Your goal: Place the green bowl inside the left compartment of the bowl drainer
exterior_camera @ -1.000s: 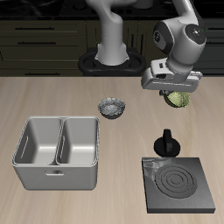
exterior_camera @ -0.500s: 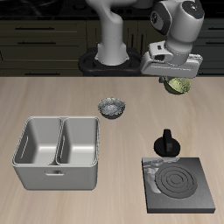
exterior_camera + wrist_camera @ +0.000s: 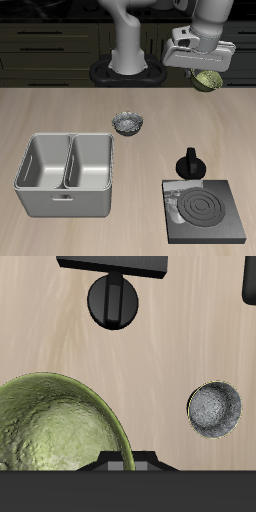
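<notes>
You've got the green bowl [image 3: 208, 80] pinched by its rim, jaws closed on it, high above the bench, well apart from the bowl drainer [image 3: 66, 173]. Looks rigid, light, prob slick; 1-sided grip, so move gently.

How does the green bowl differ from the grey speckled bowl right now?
The green bowl is olive with a yellowish-green inside; the grey speckled bowl is grey-white. The green bowl hangs in the gripper, lifted well above the table; the grey speckled bowl sits on the table, behind the bowl drainer. The green bowl looks tilted in the grip; the grey speckled bowl stands upright. Both are small, round and empty.
</notes>
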